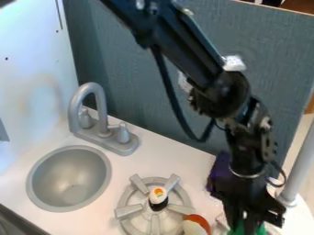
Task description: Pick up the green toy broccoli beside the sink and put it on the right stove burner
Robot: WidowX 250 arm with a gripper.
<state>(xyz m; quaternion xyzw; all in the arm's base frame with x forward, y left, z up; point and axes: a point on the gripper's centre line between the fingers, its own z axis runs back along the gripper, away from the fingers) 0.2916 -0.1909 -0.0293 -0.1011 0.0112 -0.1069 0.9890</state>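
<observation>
The gripper (245,221) hangs low at the lower right, pointing down at the view's bottom edge. A green thing (260,230) shows right below and around its tip, mostly hidden by the gripper and cut off by the edge; whether it is held I cannot tell. Just left of the gripper lies an orange-red and white object (197,224), beside the burner. On the middle of the grey stove burner (129,211) stands a small white object with an orange patch and a black lower part (158,196). Something purple (219,170) is partly hidden behind the gripper.
A round grey sink basin (69,179) is at the left, with a grey faucet (104,131) behind it. A blue-grey panel (135,82) rises behind the white counter (178,160). At the far right stands a grey pole (301,160).
</observation>
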